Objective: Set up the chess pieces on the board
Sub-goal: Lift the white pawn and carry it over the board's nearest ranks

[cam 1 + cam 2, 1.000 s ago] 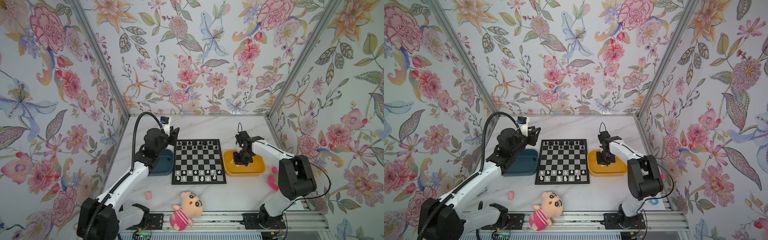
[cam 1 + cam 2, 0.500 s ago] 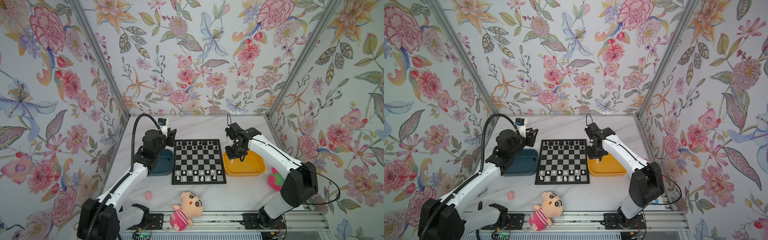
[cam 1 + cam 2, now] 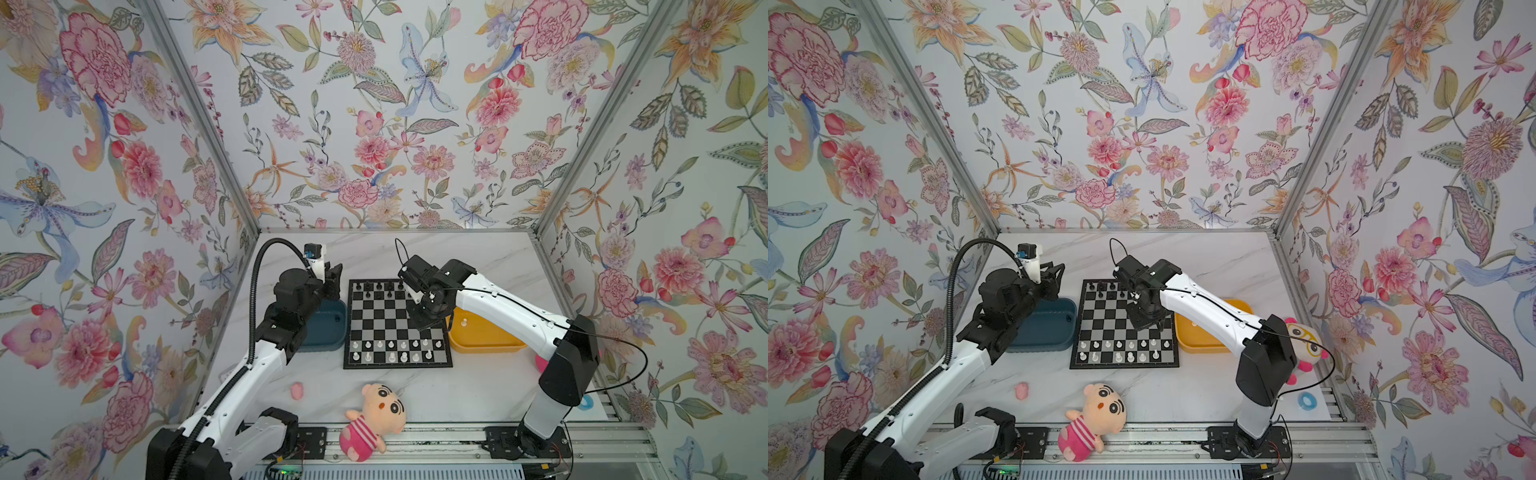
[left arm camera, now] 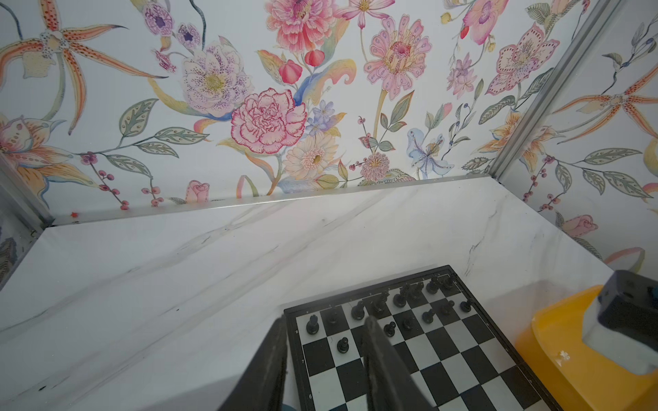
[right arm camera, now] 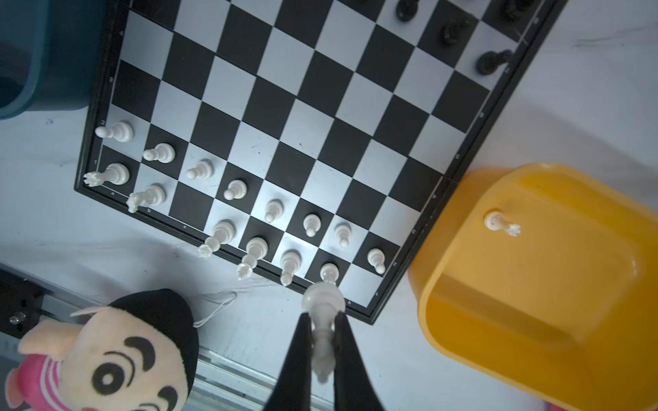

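Top view: black-and-silver checked chessboard (image 3: 386,324) centred on marble table (image 3: 415,395); right gripper (image 3: 424,320) above its right edge.
Left wrist: left gripper (image 4: 324,320) half open, empty.
Right wrist: fingers (image 5: 297,356) clamp one small white plastic chess piece (image 5: 323,302) by its waist.
Handling: probably light, rigid, slippery.
Count: fourteen white pieces (image 5: 235,189) on board, one in yellow tray (image 5: 480,320).

Soft, even light is washing over everything, leaving only faint shadows on the marble surface (image 3: 457,257). In the right wrist view the plush doll (image 5: 117,356) is looking blurred up close, and the board (image 5: 285,106) is glinting faintly on its silvery squares.
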`<move>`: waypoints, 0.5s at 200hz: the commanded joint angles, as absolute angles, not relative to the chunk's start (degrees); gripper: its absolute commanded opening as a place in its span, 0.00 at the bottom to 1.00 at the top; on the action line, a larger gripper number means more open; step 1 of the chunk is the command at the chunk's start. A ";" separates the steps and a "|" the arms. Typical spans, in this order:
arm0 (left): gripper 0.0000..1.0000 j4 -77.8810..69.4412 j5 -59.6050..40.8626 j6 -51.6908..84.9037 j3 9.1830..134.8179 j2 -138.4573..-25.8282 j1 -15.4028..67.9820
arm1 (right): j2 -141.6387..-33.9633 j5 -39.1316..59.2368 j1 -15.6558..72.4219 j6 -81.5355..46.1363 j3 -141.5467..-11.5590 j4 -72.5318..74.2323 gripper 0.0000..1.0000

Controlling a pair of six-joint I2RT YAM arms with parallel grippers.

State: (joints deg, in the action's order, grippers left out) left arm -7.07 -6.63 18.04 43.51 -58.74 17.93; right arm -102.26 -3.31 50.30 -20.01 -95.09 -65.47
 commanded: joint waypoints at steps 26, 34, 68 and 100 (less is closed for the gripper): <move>0.37 0.66 0.45 20.21 43.42 -54.43 17.28 | -108.92 -2.77 56.85 -20.46 -102.64 -67.41 0.00; 0.37 1.34 1.61 20.45 43.25 -53.61 17.26 | -110.09 -2.73 57.78 -20.31 -103.67 -67.36 0.00; 0.37 2.19 3.11 21.26 42.24 -49.43 17.31 | -113.56 -2.86 60.41 -20.08 -106.31 -67.32 0.00; 0.37 2.44 4.96 22.28 41.69 -45.71 17.30 | -115.29 -2.56 62.28 -20.02 -107.34 -66.90 0.00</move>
